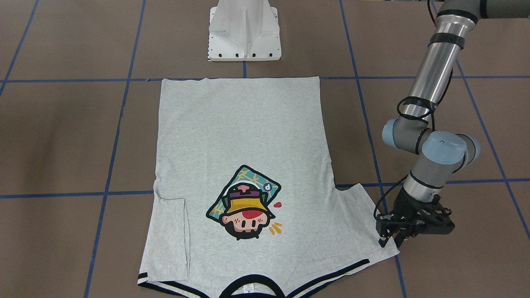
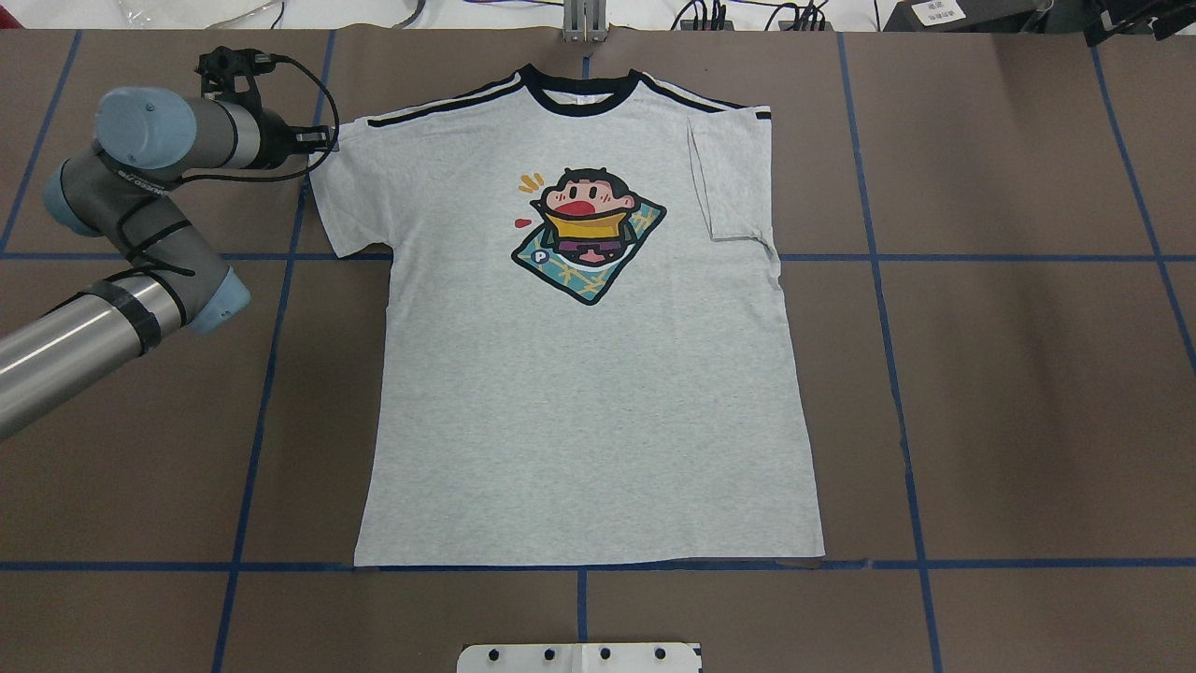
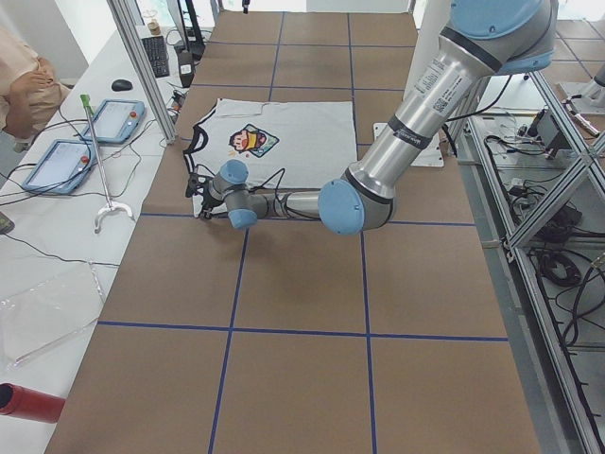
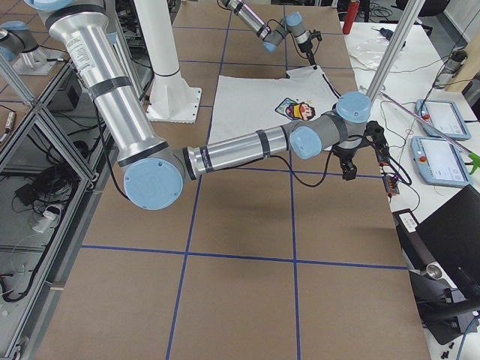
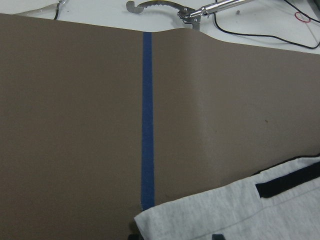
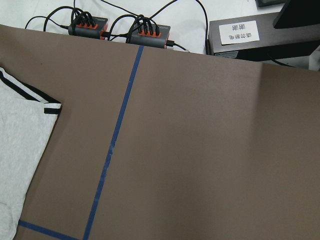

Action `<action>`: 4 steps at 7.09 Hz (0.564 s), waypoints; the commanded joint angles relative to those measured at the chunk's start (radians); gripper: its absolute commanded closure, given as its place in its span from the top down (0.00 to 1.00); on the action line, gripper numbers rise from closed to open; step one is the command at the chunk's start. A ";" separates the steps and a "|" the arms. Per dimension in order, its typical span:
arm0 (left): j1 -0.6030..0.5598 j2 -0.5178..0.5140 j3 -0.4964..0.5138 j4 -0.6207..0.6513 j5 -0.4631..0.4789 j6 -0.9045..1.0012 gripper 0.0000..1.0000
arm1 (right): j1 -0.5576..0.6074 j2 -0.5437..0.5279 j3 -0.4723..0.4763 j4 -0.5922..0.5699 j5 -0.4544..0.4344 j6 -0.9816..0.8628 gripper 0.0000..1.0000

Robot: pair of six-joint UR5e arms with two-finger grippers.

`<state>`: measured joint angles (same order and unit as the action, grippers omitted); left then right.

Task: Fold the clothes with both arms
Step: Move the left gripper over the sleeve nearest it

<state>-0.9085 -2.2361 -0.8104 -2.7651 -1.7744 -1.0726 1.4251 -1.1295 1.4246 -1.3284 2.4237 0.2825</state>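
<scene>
The clothes are one grey T-shirt (image 2: 579, 393) lying flat, print side up, collar at the far edge from the robot. Its sleeve on my right side is folded inward over the body (image 2: 733, 178). The other sleeve (image 1: 352, 223) lies spread out. My left gripper (image 1: 391, 243) sits low at that sleeve's outer corner, fingers half open and closing; in the left wrist view the sleeve corner (image 5: 240, 215) fills the bottom edge. My right gripper (image 4: 349, 169) hovers off the shirt's right side, open. The shirt's striped shoulder (image 6: 20, 135) shows in the right wrist view.
The white pedestal base (image 1: 244, 33) stands at the shirt's hem end. Blue tape lines cross the brown table. Beyond the far edge lie power strips (image 6: 120, 32), teach pendants (image 3: 113, 118) and a metal tool (image 5: 165, 7). A person (image 3: 24, 80) sits there.
</scene>
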 commanded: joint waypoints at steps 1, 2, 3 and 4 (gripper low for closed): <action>0.000 0.000 0.000 -0.019 0.000 0.000 0.00 | 0.002 -0.001 0.000 0.000 0.000 0.001 1.00; -0.001 0.001 -0.003 -0.021 0.001 0.000 0.00 | 0.000 -0.001 0.000 0.000 0.000 0.003 1.00; -0.004 0.006 -0.012 -0.024 0.001 0.000 0.00 | 0.000 -0.003 0.002 0.000 0.002 0.003 1.00; -0.006 0.012 -0.053 -0.022 0.001 0.000 0.00 | 0.000 -0.009 0.010 0.000 0.002 0.003 1.00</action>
<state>-0.9119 -2.2307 -0.8284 -2.7868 -1.7734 -1.0723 1.4252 -1.1333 1.4283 -1.3284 2.4247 0.2851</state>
